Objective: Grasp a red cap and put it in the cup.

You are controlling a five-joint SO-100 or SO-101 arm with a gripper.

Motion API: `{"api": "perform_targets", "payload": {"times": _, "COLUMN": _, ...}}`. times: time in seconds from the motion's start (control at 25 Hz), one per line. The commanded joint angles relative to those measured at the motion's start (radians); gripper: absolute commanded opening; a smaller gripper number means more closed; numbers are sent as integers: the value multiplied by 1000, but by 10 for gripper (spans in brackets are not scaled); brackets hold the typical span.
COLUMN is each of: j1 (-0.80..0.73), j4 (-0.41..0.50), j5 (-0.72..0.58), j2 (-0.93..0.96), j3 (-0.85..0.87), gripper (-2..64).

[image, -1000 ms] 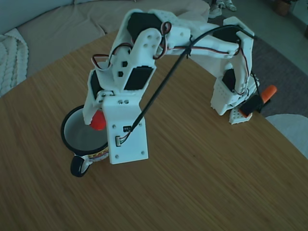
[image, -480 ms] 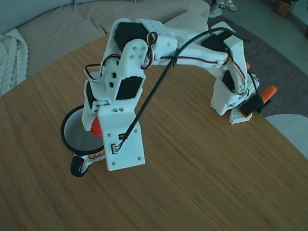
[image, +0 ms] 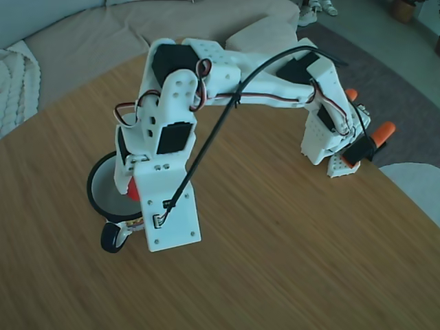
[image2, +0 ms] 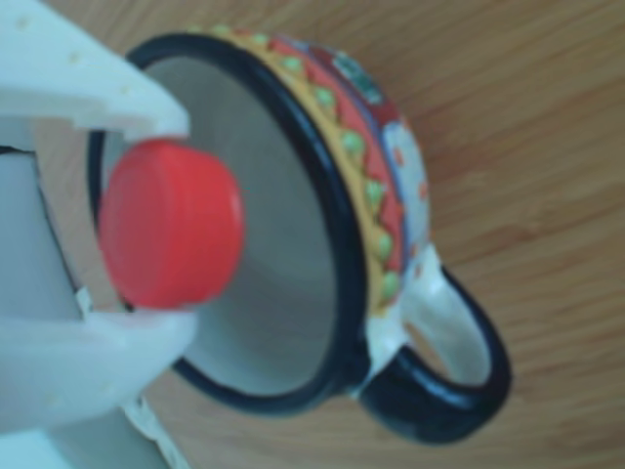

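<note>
We're at the delivery step: the gripper [image2: 161,223] is clamped on the red cap [image2: 171,223], one white finger [image2: 93,83] above it and one below in the other view, and the cap hangs right over the mouth of the cup [image2: 332,195]. In that close view the cap sits against the pale inside of the cup, overlapping the black rim on the left, nearer the side away from the handle [image2: 459,362].

From the fixed view we see only a sliver of the red cap [image: 132,192] peeking out beside the white wrist plate, with the cup [image: 103,185] standing on the wooden surface [image: 289,247] underneath the arm [image: 227,82]. The arm covers a good part of the rim on that side, so how high the cap hangs above the opening we can't tell from here.

So what's next, as we read it? Open the fingers and let the cap drop. The cap is far smaller than the mouth, so there's room to spare, but it sits off-centre, and a small nudge toward the middle before the release would be the safer call. The risk we'd flag is the cap sticking to one finger or clipping the rim and bouncing out onto the surface.
</note>
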Motion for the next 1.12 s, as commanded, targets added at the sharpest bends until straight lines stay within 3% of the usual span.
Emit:
{"api": "perform_targets", "payload": {"times": 0.0, "j1": 2, "j4": 0, "j5": -3, "j2": 23, "j3": -63, "gripper": -8}}
{"api": "perform_targets", "payload": {"times": 0.92, "j1": 92, "j4": -12, "j5": -2, "j2": 41, "j3": -64, "gripper": 3}}
{"api": "perform_targets", "payload": {"times": 1.0, "j1": 92, "j4": -14, "j5": 5, "j2": 41, "j3": -64, "gripper": 75}}
{"api": "perform_targets", "payload": {"times": 1.08, "j1": 92, "j4": 0, "j5": 37, "j2": 41, "j3": -64, "gripper": 213}}
